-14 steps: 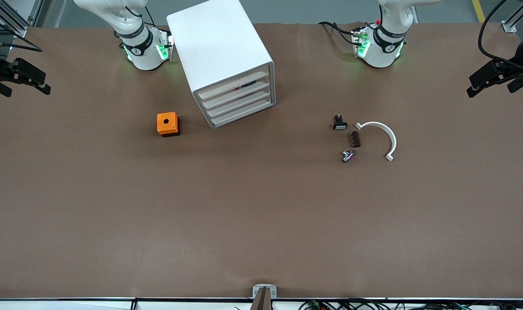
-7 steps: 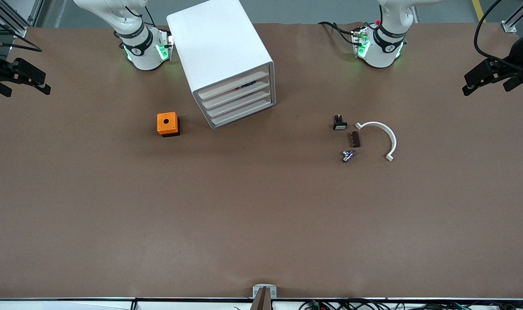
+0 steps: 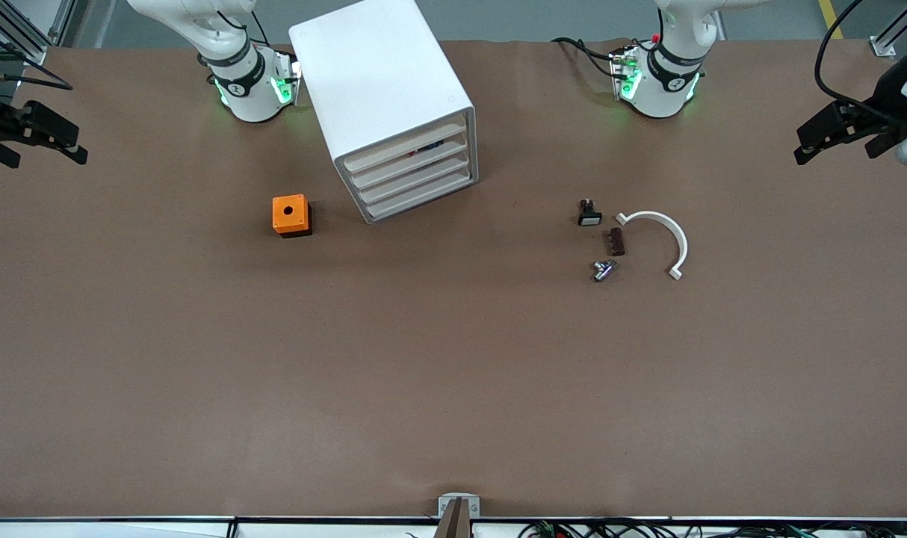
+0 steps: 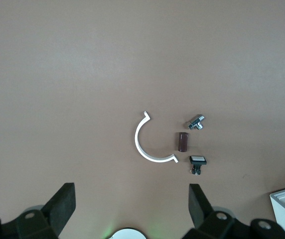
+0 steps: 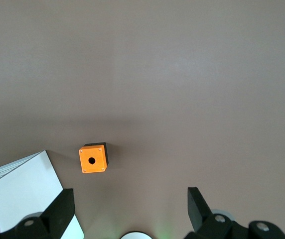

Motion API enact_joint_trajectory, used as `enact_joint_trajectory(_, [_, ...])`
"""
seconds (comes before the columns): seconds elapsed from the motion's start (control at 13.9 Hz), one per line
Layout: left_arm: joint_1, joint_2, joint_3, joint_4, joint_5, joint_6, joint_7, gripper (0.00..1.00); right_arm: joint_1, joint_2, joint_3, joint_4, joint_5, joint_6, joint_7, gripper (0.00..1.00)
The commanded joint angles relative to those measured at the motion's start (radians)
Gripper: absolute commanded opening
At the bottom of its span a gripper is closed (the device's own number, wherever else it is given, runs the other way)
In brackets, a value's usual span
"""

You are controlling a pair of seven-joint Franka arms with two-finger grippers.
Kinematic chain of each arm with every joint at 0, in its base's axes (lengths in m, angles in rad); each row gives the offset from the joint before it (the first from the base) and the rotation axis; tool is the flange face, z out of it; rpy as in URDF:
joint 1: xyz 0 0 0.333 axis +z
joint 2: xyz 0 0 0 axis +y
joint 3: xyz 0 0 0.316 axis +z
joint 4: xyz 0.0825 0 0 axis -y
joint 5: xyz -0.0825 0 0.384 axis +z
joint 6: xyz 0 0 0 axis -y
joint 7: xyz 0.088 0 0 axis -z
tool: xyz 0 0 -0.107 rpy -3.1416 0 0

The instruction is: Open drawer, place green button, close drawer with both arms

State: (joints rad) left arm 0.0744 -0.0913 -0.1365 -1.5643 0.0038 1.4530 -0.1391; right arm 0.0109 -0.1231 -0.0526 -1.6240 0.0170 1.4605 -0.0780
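The white cabinet (image 3: 382,90) stands beside the right arm's base, and its several drawers (image 3: 416,177) are all pushed in. The green-capped button is out of view. My left gripper (image 3: 816,140) hangs open and empty over the left arm's end of the table. From its wrist view the left gripper (image 4: 131,206) looks down at a group of small parts. My right gripper (image 3: 69,142) is open and empty too, over the right arm's end of the table. In its own wrist view the right gripper (image 5: 131,209) looks down at the orange cube beside the cabinet (image 5: 18,191).
An orange cube with a hole (image 3: 291,215) sits beside the cabinet toward the right arm's end. Toward the left arm's end lie a black button with a white cap (image 3: 589,214), a brown block (image 3: 616,241), a small metal fitting (image 3: 603,270) and a white curved bracket (image 3: 666,235).
The left gripper has drifted a little inward over the table and slightly toward the bases. The right gripper and the objects have not moved.
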Motion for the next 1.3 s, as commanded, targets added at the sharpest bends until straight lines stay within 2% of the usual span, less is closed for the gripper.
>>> enact_joint_trajectory(0.0, [0.002,-0.013,-0.008,-0.013,0.018,-0.003,0.016,1.00,-0.037,-0.018,0.031,-0.014,0.007,0.003,0.009,1.00])
enact_joint_trajectory(0.14, [0.002,-0.015,-0.008,-0.019,0.018,-0.003,0.016,1.00,-0.065,-0.020,0.060,-0.014,0.007,0.001,0.009,1.00])
enact_joint_trajectory(1.23, [-0.002,-0.005,-0.017,-0.019,0.019,0.000,0.018,1.00,-0.065,-0.019,0.057,-0.016,0.009,0.038,0.009,1.00])
